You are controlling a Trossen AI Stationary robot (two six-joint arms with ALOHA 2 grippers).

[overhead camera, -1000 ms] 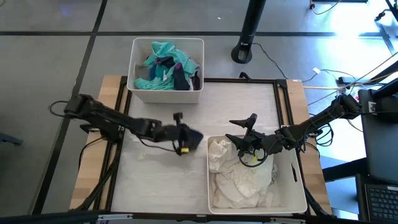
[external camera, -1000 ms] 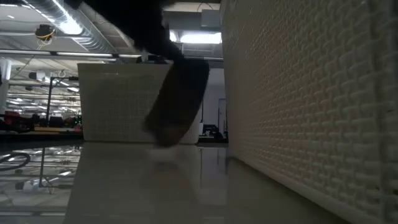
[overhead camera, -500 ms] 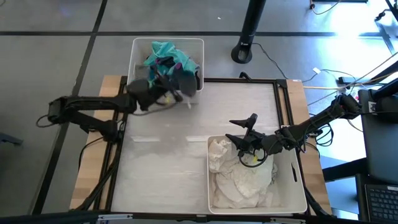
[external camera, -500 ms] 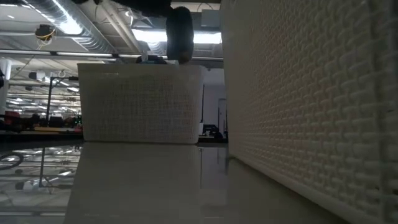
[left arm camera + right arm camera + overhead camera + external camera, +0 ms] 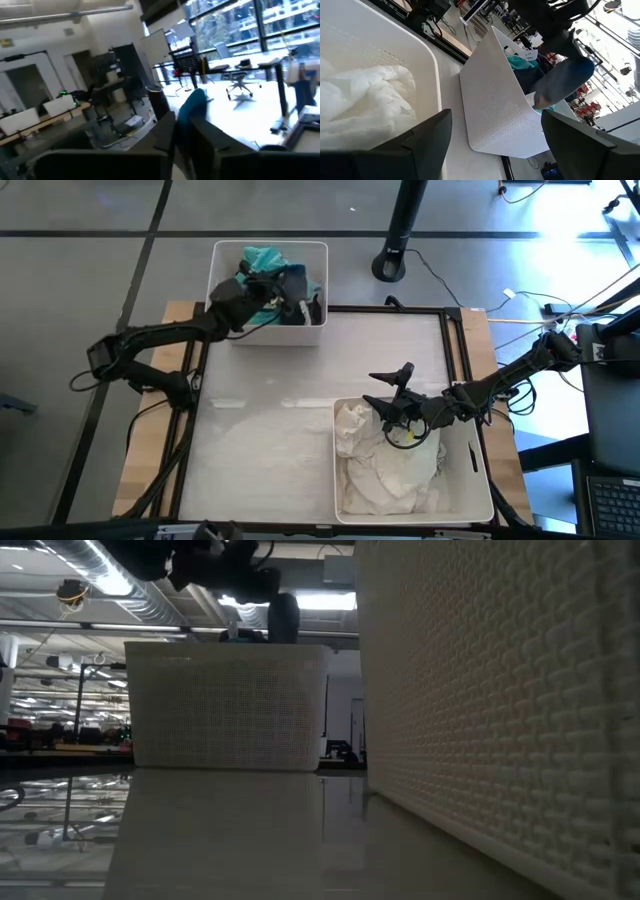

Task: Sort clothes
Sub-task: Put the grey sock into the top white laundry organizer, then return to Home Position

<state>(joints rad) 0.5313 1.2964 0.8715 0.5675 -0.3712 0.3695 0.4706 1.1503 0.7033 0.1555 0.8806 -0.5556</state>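
Since a second ago our left claw (image 5: 283, 288) has swung from mid-worktop (image 5: 260, 430) to over the far bin (image 5: 222, 330), gripping a dark sock (image 5: 292, 284). Light, limp cloth: we pinch a fold. Our right claw (image 5: 395, 402) hovers spread above the whites (image 5: 385, 470).

Both bins white: far bin (image 5: 222, 330) with a fine dotted perforation pattern on its wall in the low view, near bin (image 5: 480, 480) with a woven basket-like texture up close. Far bin holds teal clothes (image 5: 262, 258) mixed with dark grey/navy pieces (image 5: 296, 284). Near bin holds white clothes (image 5: 385, 470), plain, no pattern. Both arms black; yellow bit on the right gripper (image 5: 398, 420). Left gripper (image 5: 275, 292) black. Table top (image 5: 270, 430) off-white, black frame, pale wood edge (image 5: 150, 450). Floor grey.
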